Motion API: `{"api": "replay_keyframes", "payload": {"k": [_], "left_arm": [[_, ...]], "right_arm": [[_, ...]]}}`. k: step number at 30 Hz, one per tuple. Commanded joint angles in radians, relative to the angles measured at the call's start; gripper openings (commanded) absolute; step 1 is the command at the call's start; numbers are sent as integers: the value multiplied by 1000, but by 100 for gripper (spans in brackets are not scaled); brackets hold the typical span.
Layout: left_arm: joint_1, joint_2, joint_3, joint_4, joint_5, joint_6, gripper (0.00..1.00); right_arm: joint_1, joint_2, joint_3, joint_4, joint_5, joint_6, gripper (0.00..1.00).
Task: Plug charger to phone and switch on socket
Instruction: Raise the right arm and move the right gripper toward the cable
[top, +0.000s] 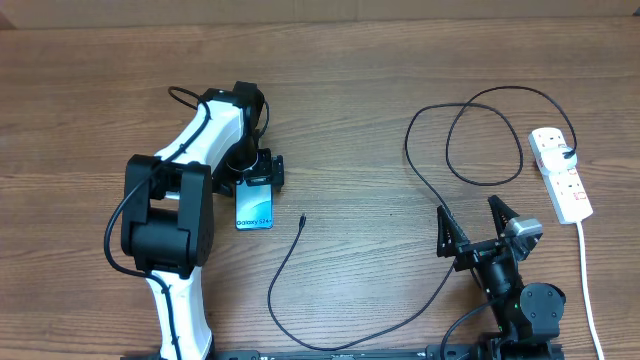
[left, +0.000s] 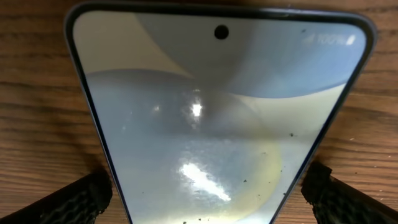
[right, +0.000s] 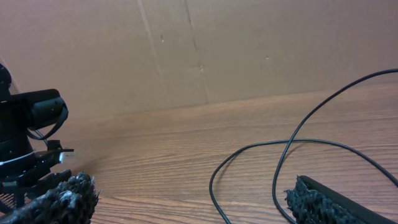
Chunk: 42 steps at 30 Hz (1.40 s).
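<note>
- as i read it, the task is barely begun: the charger is not in the phone. its connector tip lies loose on the bench, near the phone's near right corner but apart from it.
- the plug looks seated at the far end of the socket. the switches are too small for me to read, so i count switching on as left to do.
- the phone lies flat, screen up, left of the bench's middle. its long axis runs from far edge to near edge, slightly slanted.
- in the left wrist view the camera-hole end lies near the fingers. so i judge the port end sits away from the pincer, though i am not sure.
- the tip points roughly toward the far edge, along the phone's side, not at either end.
- the left pincer sits over the phone's far end with a finger at each long edge. i cannot tell whether it pinches or only straddles.
- the right pincer is spread wide and holds nothing. it sits toward the near right corner, with the cable passing just beside it.
- the socket lies along the right edge, with its long axis running far to near.
</note>
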Motion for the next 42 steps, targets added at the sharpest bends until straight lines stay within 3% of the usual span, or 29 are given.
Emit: {"api": "replay_keyframes", "payload": {"k": [1,6,9,12,18,23,29,39,42], "left_arm": [[-2,30,-50,15,-11,28,100],[-2,30,-50,21,-11,30,100],[-2,30,-50,20,-7,30,100],[-2,30,-50,19,0,30,100],[-2,30,-50,24,0,30,100],[-2,30,-50,25,0,30,100],[-2,30,-50,22,0,30,100],[-2,30,-74,51,-5,31,100],[-2,30,-110,81,-5,31,97]], "right_arm": [[-7,-8,-10,5,10,-5,100],[-7,-9,-10,46,5,16,100],[-7,-8,-9,81,-138,41,100],[-7,-7,27,53,-165,137,100],[-8,62,332,-215,-181,97,100],[-8,268,629,-418,-174,-1,100],[-8,618,911,-603,-203,-8,100],[-8,1022,953,-659,-461,78,100],[0,1133,953,-718,-470,52,94]]}}
